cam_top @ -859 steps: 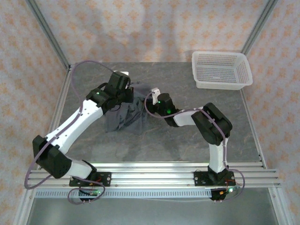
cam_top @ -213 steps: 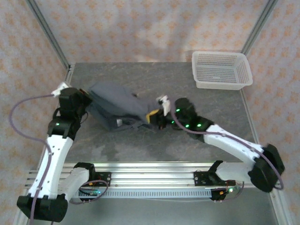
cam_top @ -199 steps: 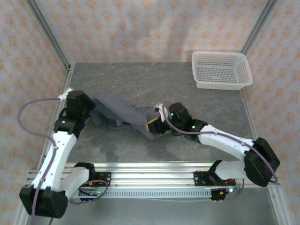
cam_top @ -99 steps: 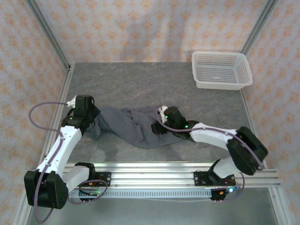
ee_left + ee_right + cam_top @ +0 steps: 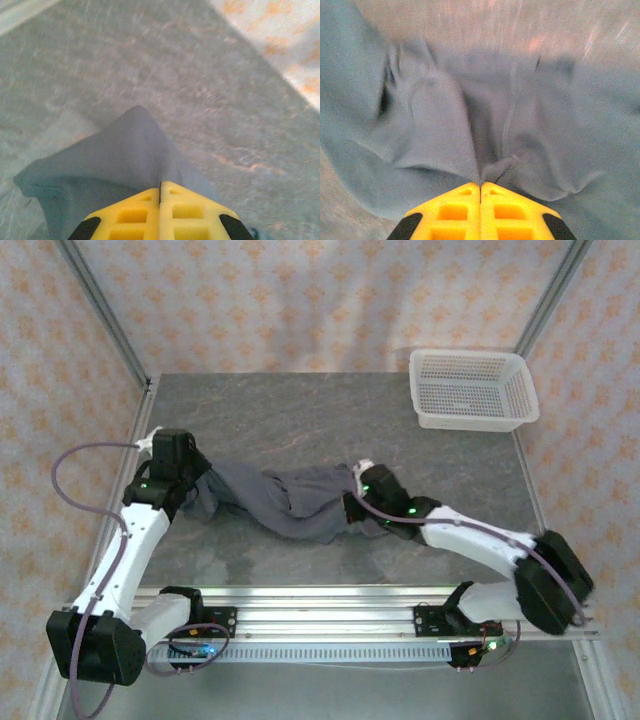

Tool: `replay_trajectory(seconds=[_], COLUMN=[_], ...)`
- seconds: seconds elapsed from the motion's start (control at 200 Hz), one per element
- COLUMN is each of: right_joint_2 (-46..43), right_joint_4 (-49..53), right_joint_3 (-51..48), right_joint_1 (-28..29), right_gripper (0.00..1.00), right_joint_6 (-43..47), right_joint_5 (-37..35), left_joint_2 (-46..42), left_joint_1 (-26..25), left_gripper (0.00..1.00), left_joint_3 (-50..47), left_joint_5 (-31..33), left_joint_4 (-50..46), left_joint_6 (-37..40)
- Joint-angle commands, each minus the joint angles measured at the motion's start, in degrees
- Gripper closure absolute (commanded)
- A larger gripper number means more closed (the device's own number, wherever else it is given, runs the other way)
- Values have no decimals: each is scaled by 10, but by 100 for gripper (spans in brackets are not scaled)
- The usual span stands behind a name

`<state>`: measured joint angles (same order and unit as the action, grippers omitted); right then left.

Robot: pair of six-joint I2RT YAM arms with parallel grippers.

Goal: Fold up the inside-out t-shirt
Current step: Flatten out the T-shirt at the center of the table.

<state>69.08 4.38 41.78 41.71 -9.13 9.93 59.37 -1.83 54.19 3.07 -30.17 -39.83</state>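
A dark slate-grey t-shirt of soft thin cloth point(image 5: 275, 502) is laid in a rumpled band across the middle of the grey mottled table point(image 5: 300, 410). One end is clenched in the left gripper point(image 5: 160, 186), the other in the right gripper point(image 5: 480, 186). A white plastic mesh basket point(image 5: 470, 390) is set well apart.

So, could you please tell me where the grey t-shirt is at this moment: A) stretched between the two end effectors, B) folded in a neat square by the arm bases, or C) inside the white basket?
A: the t-shirt spans from the left end effector to the right end effector, each shut on its cloth.
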Motion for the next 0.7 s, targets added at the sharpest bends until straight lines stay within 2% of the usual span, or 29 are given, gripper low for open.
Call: replay_trajectory(seconds=[0.0, 0.16, 0.315, 0.425, 0.54, 0.696], right_joint_2=[-90, -176, -223, -239, -253, -260], right_joint_4=[7, 21, 18, 28, 26, 2], right_joint_3=[53, 157, 258, 325, 375, 410], right_joint_1=[-33, -41, -41, -41, -41, -41], right_gripper=[100, 100, 100, 100, 100, 100], right_joint_6=[19, 89, 128, 144, 147, 139], right_joint_5=[-57, -83, -60, -24, 5, 19], left_joint_2=[-33, -31, -25, -25, -31, -63], left_joint_1=[3, 3, 3, 2, 2, 2], left_gripper=[100, 100, 100, 100, 100, 100], left_joint_3=[79, 224, 355, 428, 468, 449], left_joint_5=[18, -42, -150, -178, -203, -226], left_joint_4=[-11, -2, 49, 56, 67, 115], left_joint_6=[40, 54, 49, 42, 36, 14])
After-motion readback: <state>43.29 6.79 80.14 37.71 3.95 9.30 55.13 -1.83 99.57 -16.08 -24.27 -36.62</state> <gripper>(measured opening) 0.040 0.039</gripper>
